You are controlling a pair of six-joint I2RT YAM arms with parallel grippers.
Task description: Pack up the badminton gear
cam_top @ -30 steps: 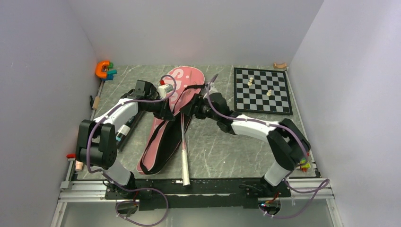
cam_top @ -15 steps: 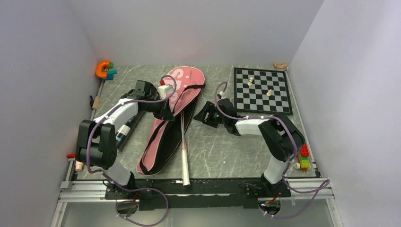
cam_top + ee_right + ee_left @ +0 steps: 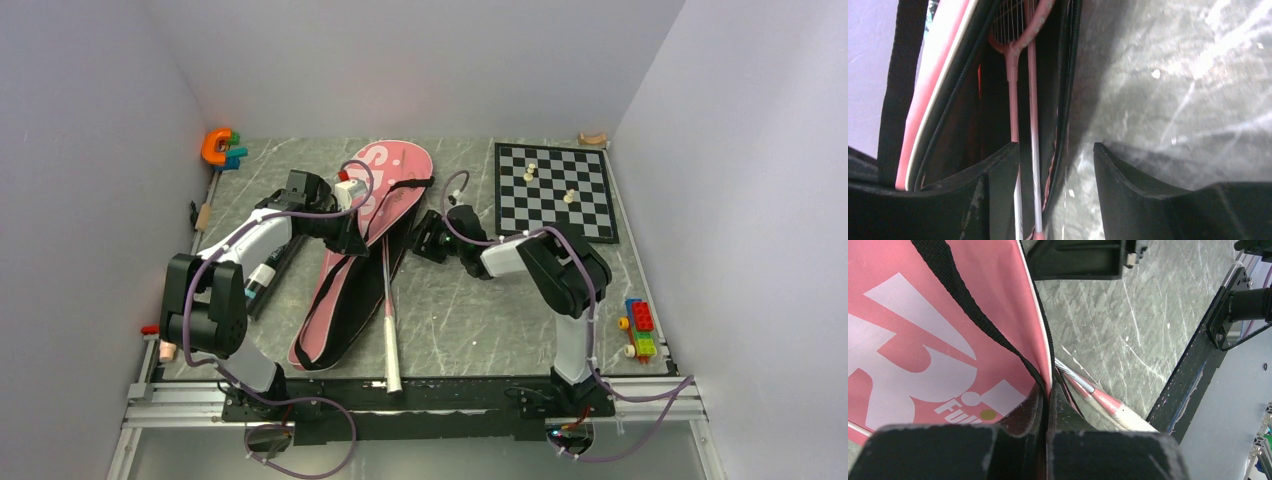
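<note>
The long pink racket bag (image 3: 345, 290) lies slantwise mid-table with its black strap across it. My left gripper (image 3: 350, 236) is shut on the edge of the bag's upper flap (image 3: 1013, 325) and holds it raised. Two thin pink-and-white rackets (image 3: 1022, 90) lie inside the opening, and their handles (image 3: 392, 350) stick out toward the near edge. My right gripper (image 3: 428, 240) is open just right of the bag. In the right wrist view one finger (image 3: 998, 175) sits at the bag's mouth and the other on the table. A long black tube (image 3: 264, 284) lies beside my left forearm.
A black-and-white chessboard (image 3: 580, 215) with pale pieces sits at the back right. An orange and teal toy (image 3: 222, 147) is in the back left corner. Coloured toy bricks (image 3: 640, 328) lie by the right wall. A small wooden piece (image 3: 592, 138) lies behind the chessboard.
My right gripper has come down from over the bag's opening to its right edge, and the arm has folded inward, uncovering the toy bricks. The left gripper and the flap have not moved.
</note>
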